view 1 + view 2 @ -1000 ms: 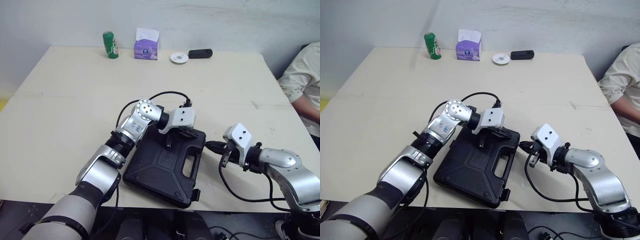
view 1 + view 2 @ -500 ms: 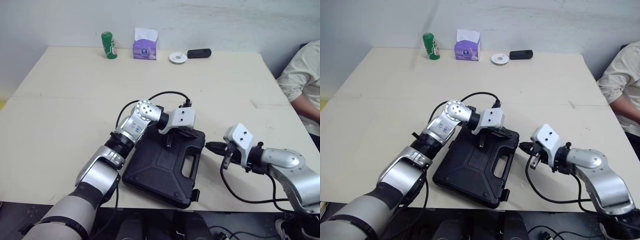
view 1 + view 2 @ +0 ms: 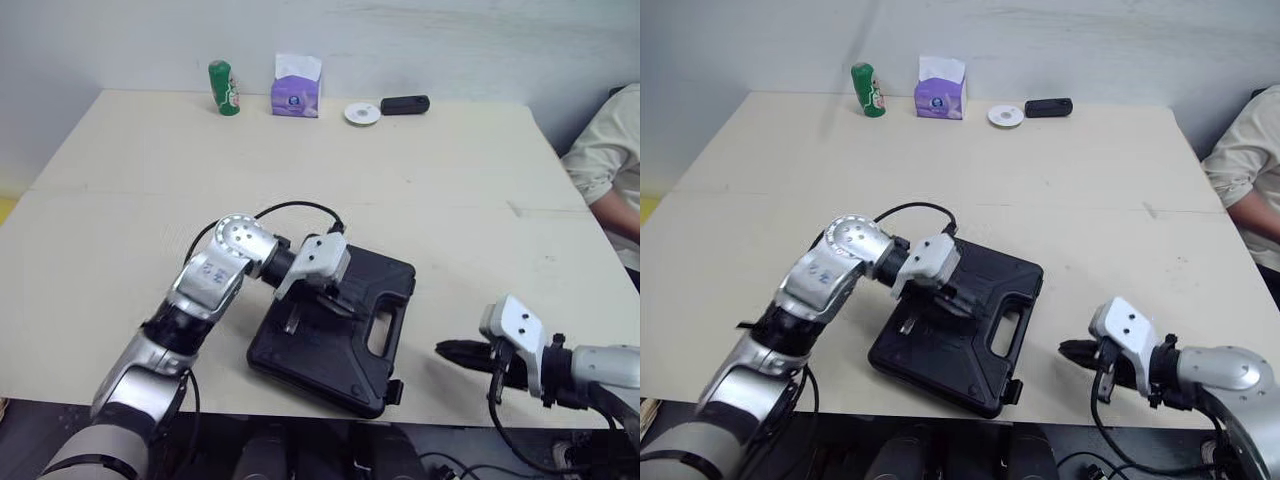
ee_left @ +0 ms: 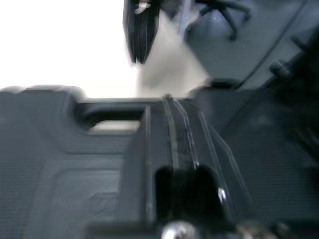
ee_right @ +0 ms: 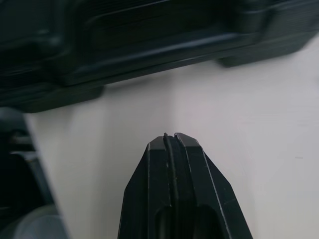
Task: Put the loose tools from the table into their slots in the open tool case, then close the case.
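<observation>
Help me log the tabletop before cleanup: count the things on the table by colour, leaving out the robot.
Black: 2, the tool case and the small device
Green: 1, the bottle
Purple: 1, the tissue box
White: 1, the round disc
Total: 5

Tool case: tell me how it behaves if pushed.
The closed tool case looks like rigid moulded plastic, so it should slide as one stiff piece rather than flex. It lies flat and low, so tipping seems unlikely. Its near corner sits by the front edge of the table, so a push toward the robot might send it off.
</observation>
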Robot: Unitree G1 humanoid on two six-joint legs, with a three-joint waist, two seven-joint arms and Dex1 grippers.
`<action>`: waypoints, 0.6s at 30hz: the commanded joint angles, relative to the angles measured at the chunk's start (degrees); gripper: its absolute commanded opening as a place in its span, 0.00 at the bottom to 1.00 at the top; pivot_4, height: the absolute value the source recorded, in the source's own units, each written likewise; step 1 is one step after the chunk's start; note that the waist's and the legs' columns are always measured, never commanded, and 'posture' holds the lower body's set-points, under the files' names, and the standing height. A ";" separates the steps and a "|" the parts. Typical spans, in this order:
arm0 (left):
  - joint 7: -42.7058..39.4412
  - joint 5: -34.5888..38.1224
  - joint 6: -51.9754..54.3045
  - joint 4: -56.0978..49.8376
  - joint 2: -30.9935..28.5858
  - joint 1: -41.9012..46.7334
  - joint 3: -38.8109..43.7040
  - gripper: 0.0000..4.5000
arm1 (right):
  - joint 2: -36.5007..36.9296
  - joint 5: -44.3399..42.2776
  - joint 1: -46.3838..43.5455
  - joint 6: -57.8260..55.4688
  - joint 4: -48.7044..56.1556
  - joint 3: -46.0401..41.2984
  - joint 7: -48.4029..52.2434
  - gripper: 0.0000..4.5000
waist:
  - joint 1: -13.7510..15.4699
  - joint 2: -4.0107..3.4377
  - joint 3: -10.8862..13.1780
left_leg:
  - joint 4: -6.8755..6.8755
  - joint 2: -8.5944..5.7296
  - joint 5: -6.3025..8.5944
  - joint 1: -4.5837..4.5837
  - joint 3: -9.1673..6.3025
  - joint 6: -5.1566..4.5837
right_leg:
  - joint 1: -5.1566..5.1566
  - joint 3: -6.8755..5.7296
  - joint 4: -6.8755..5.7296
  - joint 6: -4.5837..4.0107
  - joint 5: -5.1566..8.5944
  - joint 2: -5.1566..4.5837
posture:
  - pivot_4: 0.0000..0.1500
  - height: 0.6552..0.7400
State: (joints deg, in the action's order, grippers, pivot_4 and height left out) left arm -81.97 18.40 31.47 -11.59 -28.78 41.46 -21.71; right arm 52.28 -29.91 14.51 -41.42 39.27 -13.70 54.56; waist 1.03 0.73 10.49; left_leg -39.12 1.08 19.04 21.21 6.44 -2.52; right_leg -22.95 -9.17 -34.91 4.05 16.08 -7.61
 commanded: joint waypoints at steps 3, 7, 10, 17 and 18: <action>2.90 -1.32 3.03 -7.41 -1.34 -3.39 -6.22 0.02 | 1.01 -2.09 0.40 -1.45 3.66 2.89 0.16 0.00 | 0.47 -0.01 0.01 | 0.00 -0.02 0.02 0.00 -0.01 0.00 | 0.00 0.03 0.00 0.00 0.00 0.00 | 1.00 0.90; 7.88 -9.42 -1.63 -5.94 -1.85 -4.86 -11.56 0.02 | 1.68 -2.47 1.03 -1.44 4.37 4.71 0.80 0.00 | 0.61 -0.02 0.01 | 0.00 -0.02 0.11 0.04 -0.01 -0.01 | 0.00 0.02 0.09 0.00 0.00 0.02 | 1.00 0.90; 8.41 -11.65 -5.33 -4.86 -2.77 -6.27 -13.68 0.02 | 1.64 -2.16 1.03 -1.03 4.29 6.39 0.61 0.00 | 0.67 -0.03 0.01 | 0.00 -0.01 0.13 -0.03 -0.04 -0.03 | 0.14 0.00 0.19 0.03 -0.02 0.03 | 1.00 0.90; 8.88 -12.00 -4.31 -5.11 -3.77 -7.50 -15.74 0.02 | 1.29 -4.05 1.41 -1.34 6.04 8.39 0.53 0.00 | 0.66 -0.07 -0.02 | 0.00 0.01 0.18 -0.09 -0.17 -0.06 | 0.29 -0.05 0.37 0.08 -0.05 0.03 | 1.00 0.90; 8.85 -12.25 -4.22 -5.06 -3.93 -7.45 -16.10 0.02 | 1.19 -4.53 1.04 -1.44 6.10 8.41 0.36 0.00 | 0.67 -0.08 -0.02 | 0.00 0.01 0.19 -0.08 -0.19 -0.06 | 0.30 -0.05 0.38 0.09 -0.05 0.03 | 1.00 0.90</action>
State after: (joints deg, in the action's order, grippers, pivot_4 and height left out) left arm -72.89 10.83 25.78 -18.58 -30.61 35.77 -33.09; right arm 53.53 -33.02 15.99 -42.73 43.33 -4.84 54.97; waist 1.70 0.65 10.46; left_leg -39.11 1.09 19.23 21.12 6.25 -2.58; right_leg -22.63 -9.23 -34.51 4.15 16.02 -7.58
